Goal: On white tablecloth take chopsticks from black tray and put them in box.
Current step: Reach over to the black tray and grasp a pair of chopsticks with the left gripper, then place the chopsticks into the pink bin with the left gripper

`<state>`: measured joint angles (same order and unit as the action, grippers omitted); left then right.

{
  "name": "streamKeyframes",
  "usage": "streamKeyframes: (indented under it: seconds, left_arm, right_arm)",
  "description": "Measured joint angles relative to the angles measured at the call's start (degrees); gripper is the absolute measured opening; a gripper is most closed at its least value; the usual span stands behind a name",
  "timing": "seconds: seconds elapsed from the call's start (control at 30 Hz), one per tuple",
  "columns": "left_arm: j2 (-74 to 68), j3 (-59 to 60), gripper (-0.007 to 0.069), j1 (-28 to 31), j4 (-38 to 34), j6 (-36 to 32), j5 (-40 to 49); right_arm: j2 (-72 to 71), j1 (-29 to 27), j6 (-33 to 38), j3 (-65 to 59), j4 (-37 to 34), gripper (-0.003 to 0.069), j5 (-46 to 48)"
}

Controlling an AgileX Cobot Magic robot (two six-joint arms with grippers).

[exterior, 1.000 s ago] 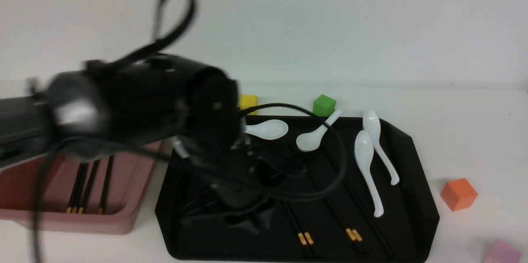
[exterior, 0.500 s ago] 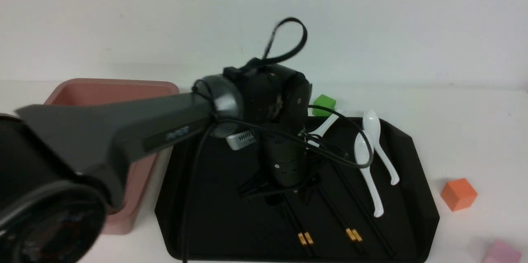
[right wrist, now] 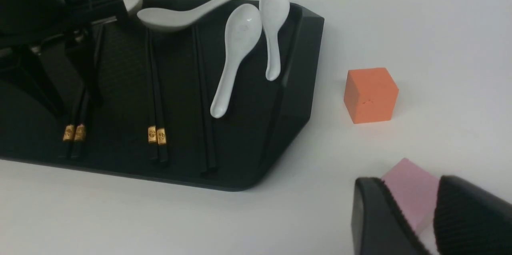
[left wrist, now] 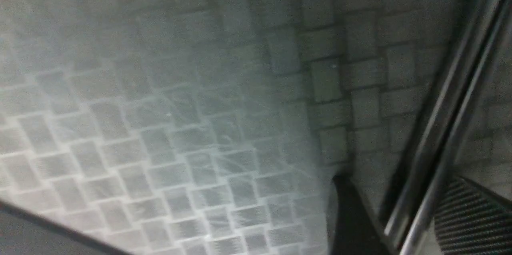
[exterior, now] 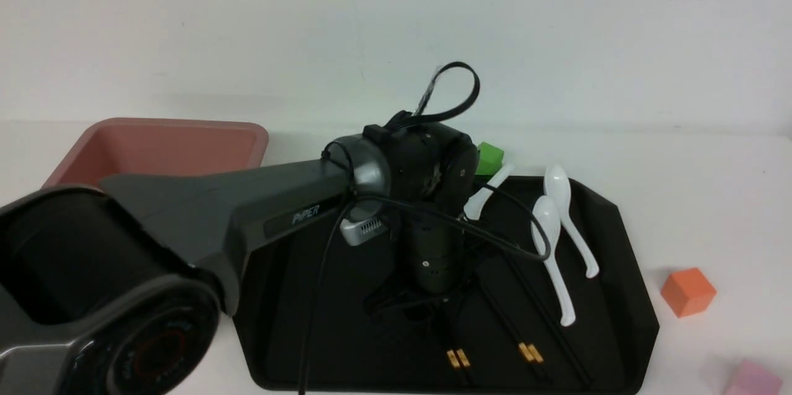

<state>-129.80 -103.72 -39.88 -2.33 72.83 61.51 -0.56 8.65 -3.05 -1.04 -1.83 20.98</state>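
On the white tablecloth point(exterior: 711, 197) lies the black tray point(exterior: 625, 240) with several black gold-banded chopsticks point(exterior: 516, 327) lengthwise in it. My left gripper point(exterior: 427, 308) points straight down just above the tray floor, over the leftmost pair. In the left wrist view the gripper point(left wrist: 408, 227) is open, and that pair of chopsticks point(left wrist: 448, 119) runs between its fingers point(left wrist: 352, 223). The pink box point(exterior: 154, 147) stands left of the tray, its inside hidden by my arm. My right gripper point(right wrist: 412, 223) hovers low over the cloth, right of the tray, slightly open and empty.
Several white spoons point(exterior: 550, 240) lie in the far right part of the tray. A green cube point(exterior: 489, 156) sits behind the tray. An orange cube point(exterior: 687, 291) and a pink cube point(exterior: 752, 379) sit to its right; the pink cube point(right wrist: 408, 191) lies just beyond my right fingertips.
My left arm has swung further right over the tray, and its open gripper has come down around the leftmost pair of chopsticks.
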Motion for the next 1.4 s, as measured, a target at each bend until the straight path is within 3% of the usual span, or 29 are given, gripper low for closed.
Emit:
streamKeyframes:
  seconds: [0.13,0.27,0.57,0.93,1.17,1.4]
  left_arm:
    - [-0.4,-0.4,0.0244,-0.1,1.1,0.0,1.1]
    - [-0.5,-0.7,0.0102,-0.1,2.7,-1.2,3.5]
    - [2.1,0.3,0.011,-0.1,4.4,-5.5,6.7]
    - [19.2,0.4,0.011,1.1,14.4,-20.0,8.5]
    - [28.3,4.2,0.011,12.2,7.8,-38.5,8.9]
    - [30.8,12.4,0.011,25.1,8.9,-51.7,9.5]
  right_arm:
    - [0.0,0.0,0.0,0.0,0.0,0.0242,0.0]
    - [0.0,0.0,0.0,0.0,0.0,0.0242,0.0]
    - [0.0,0.0,0.0,0.0,0.0,0.0242,0.0]
    - [0.0,0.0,0.0,0.0,0.0,0.0242,0.0]
    - [0.0,0.0,0.0,0.0,0.0,0.0242,0.0]
    - [0.0,0.0,0.0,0.0,0.0,0.0242,0.0]
